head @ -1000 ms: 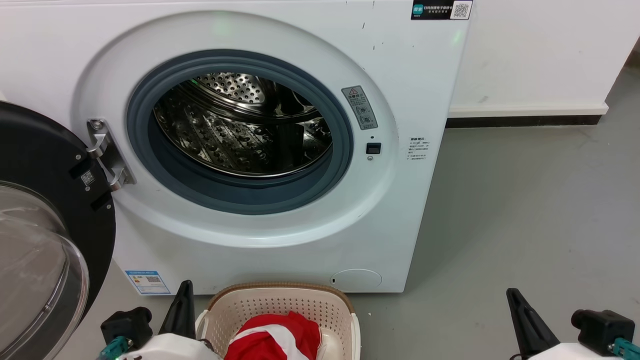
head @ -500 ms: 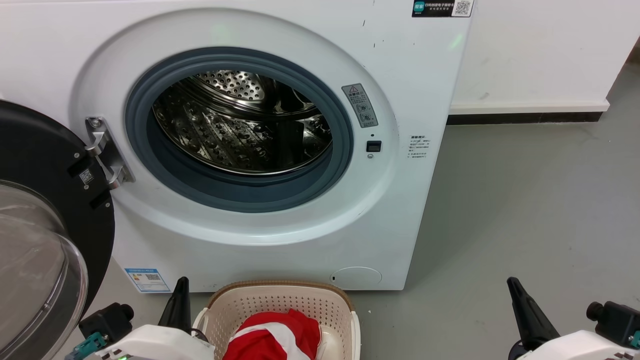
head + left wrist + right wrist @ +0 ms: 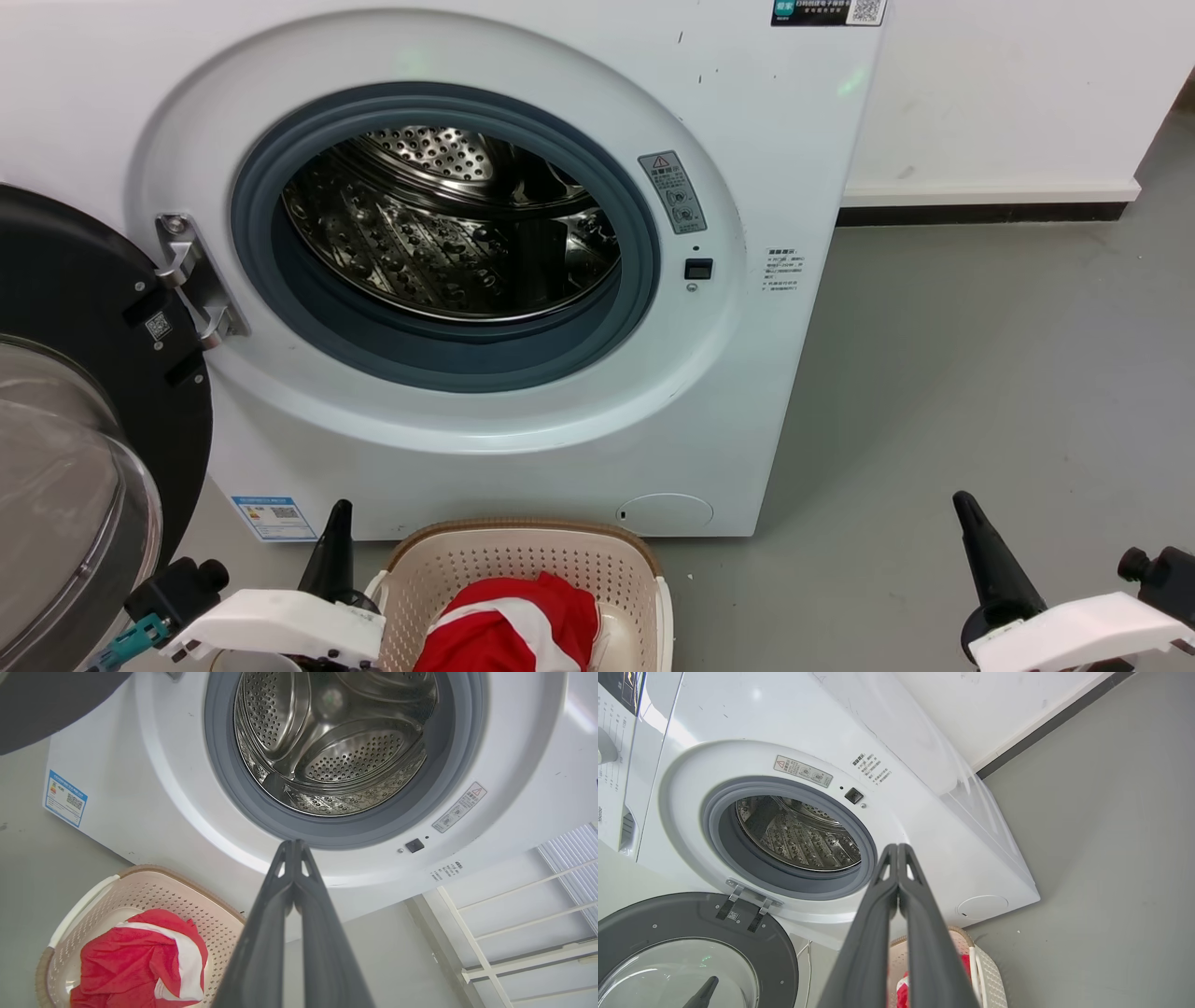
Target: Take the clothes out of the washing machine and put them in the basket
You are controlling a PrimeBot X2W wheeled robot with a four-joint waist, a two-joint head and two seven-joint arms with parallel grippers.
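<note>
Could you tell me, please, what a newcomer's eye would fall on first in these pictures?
The washing machine dominates the head view, with its black-framed door swung open at the left and its shiny perforated drum showing no fabric. Next comes the bright red and white of the clothes, lying in the cream basket on the floor just in front of the machine, at the bottom middle.

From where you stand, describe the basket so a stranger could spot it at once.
Find the white front-loading washing machine with its door swung open. On the grey floor right before it sits the low cream basket, perforated, brown-rimmed, holding red-and-white clothes.
</note>
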